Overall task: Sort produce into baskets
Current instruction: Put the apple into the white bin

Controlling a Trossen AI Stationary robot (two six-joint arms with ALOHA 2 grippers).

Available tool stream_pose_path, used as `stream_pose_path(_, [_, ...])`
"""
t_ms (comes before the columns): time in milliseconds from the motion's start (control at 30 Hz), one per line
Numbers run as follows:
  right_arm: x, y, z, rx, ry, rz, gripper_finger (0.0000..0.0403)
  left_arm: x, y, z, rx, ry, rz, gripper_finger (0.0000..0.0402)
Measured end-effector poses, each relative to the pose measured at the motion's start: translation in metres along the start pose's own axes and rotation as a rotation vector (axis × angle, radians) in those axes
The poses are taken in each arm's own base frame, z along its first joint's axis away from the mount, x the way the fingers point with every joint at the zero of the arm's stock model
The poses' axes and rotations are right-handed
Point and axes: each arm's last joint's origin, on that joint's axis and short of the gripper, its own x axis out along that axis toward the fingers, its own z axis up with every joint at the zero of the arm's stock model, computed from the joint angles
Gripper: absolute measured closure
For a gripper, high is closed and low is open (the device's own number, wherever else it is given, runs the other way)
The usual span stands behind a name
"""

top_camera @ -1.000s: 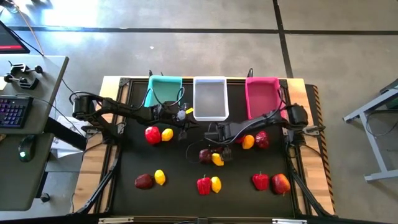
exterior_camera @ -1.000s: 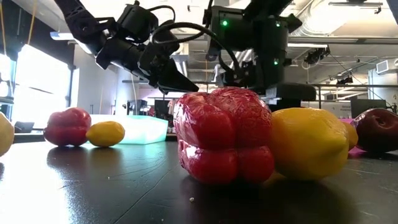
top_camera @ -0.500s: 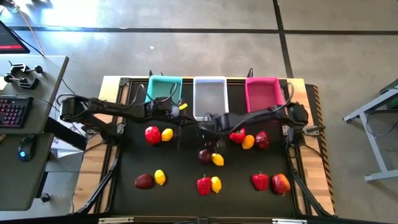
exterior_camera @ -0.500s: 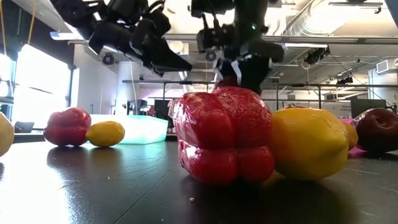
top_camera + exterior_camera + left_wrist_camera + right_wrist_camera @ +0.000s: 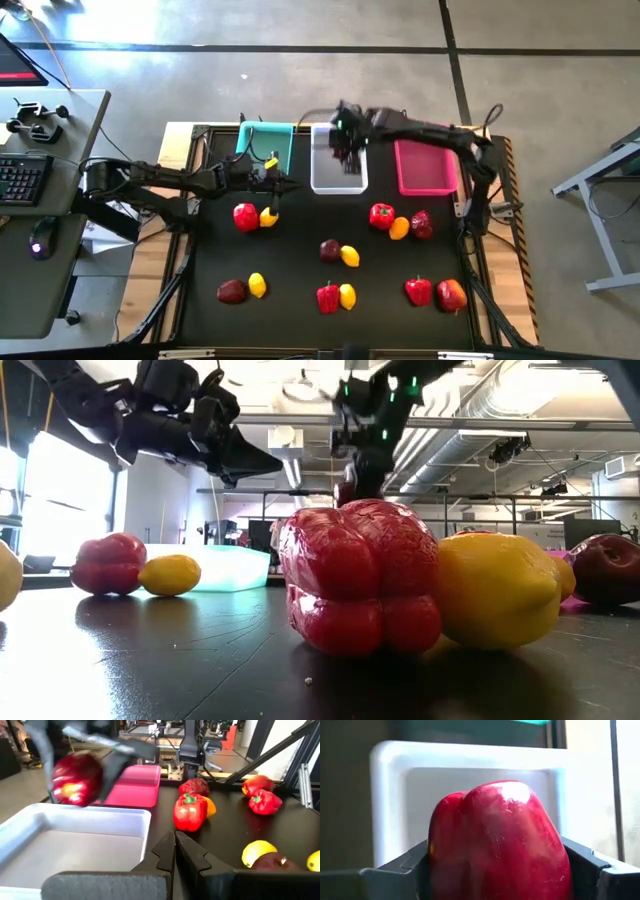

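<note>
While glossy and bright red, the pepper [image 5: 500, 840] sat clamped in the right gripper [image 5: 345, 140] above the white basket [image 5: 338, 176]; the left gripper [image 5: 285, 185] hovered shut, empty.

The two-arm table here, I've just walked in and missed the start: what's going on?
The robot is sorting produce into bins. The right gripper holds a glossy red pepper above the white translucent plastic bin, not yet released. The left gripper, shut and empty, waits near the teal plastic bin. The pink plastic bin looks empty, and peppers, lemons and dark maroon fruits remain spread on the black table.
</note>
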Motion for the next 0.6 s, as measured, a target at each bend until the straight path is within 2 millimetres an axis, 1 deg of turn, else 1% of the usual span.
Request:
stream_pose_path(100, [0.024,-0.034,-0.019,0.046,0.032,-0.003,0.0119,-0.002,0.007,0.0,0.021,-0.005,-0.005,0.0401])
stream_pose_path(200, [0.048,-0.057,-0.038,0.108,0.069,0.036,0.0119,-0.003,0.014,0.001,0.02,-0.017,0.012,0.0402])
stream_pose_path(267, [0.06,-0.066,-0.047,0.128,0.079,0.06,0.0119,-0.004,0.017,0.002,0.009,-0.024,0.019,0.0401])
stream_pose_path(400, [0.072,-0.081,-0.055,0.151,0.042,0.054,0.0119,-0.004,0.018,0.001,-0.008,-0.022,0.022,0.0401])
stream_pose_path(500, [0.082,-0.086,-0.059,0.159,0.019,0.068,0.0119,-0.004,0.017,0.001,-0.009,-0.022,0.018,0.0401])
stream_pose_path(600, [0.085,-0.089,-0.058,0.156,-0.007,0.052,0.0119,-0.004,0.016,0.001,-0.008,-0.022,0.018,0.0401])
